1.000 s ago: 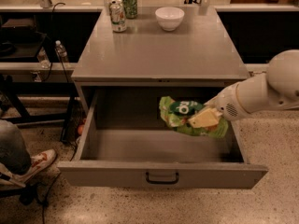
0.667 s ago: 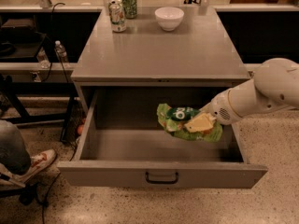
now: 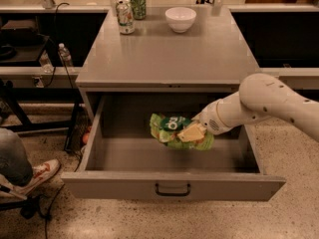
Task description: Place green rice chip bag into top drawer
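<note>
The green rice chip bag is a crinkly light-green bag with a dark round logo. It hangs inside the open top drawer, over the middle of the drawer's cavity and above its floor. My gripper reaches in from the right on a white arm and is shut on the bag's right side. The drawer is pulled out wide under the grey table, with its small dark handle at the front centre.
Two drink cans and a white bowl stand at the back of the table top. A person's leg and shoe are on the floor at the left. A water bottle stands on a left shelf.
My arm has moved left with the bag, carrying it from the right side of the drawer towards its middle and slightly lower.
</note>
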Motion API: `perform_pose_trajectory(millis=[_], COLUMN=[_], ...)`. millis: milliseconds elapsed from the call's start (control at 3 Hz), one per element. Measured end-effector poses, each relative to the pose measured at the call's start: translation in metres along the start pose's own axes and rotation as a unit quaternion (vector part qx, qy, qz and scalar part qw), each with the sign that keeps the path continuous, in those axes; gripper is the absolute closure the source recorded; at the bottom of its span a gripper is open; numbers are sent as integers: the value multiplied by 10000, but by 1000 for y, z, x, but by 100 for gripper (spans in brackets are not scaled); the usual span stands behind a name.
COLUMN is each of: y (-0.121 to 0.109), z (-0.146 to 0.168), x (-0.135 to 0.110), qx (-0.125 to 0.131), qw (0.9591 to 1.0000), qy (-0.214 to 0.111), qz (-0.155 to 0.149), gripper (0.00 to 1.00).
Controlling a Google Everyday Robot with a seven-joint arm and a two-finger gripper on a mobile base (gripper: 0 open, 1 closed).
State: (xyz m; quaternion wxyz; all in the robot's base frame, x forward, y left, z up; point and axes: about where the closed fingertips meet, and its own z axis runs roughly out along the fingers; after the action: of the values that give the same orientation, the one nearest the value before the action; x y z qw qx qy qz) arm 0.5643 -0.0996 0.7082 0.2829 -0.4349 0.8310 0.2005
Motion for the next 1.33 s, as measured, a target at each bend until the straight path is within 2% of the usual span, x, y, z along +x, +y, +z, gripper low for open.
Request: perform_pose_trajectory(millis=[333,1333], y=[1,-6], z=[25,66], x=[-15,-40], qx=[-1,542], qw=[9998,9973], qy=[-116,-328], qz=[-178,-370], gripper=[84,14])
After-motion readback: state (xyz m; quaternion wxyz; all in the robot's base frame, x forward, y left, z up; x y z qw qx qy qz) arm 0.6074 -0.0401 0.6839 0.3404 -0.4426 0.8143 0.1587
